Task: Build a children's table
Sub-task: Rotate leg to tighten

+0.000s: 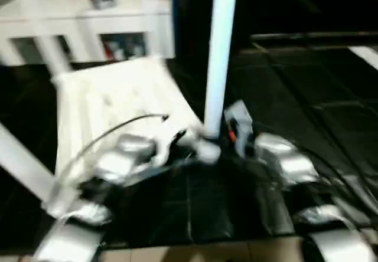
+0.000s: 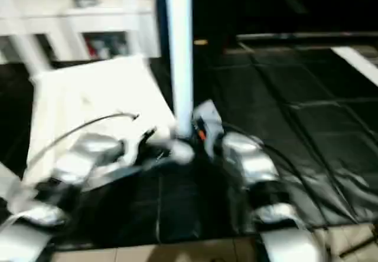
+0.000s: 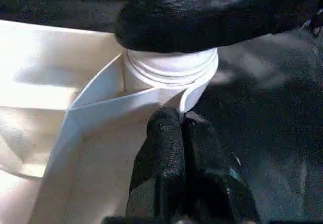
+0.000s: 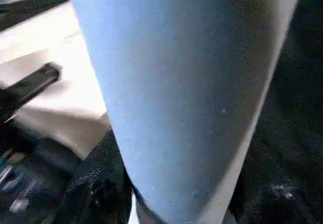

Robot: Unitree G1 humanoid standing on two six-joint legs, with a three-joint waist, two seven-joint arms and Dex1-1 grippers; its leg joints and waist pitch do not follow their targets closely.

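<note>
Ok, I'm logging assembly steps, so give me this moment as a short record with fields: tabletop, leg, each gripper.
tabletop: white, lying underside up on the dark floor
leg: white tube standing upright in the near corner socket
left gripper: jaws shut, tips at the tabletop's rim just beside the socket
right gripper: at the base of the leg, jaws either side of it
background: white cabinet behind the tabletop

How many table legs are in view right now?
3. The upright leg stands in the near corner socket; a second leg rises at the tabletop's far left corner; a third leg slants at its near left. A fourth may be hidden.
</note>
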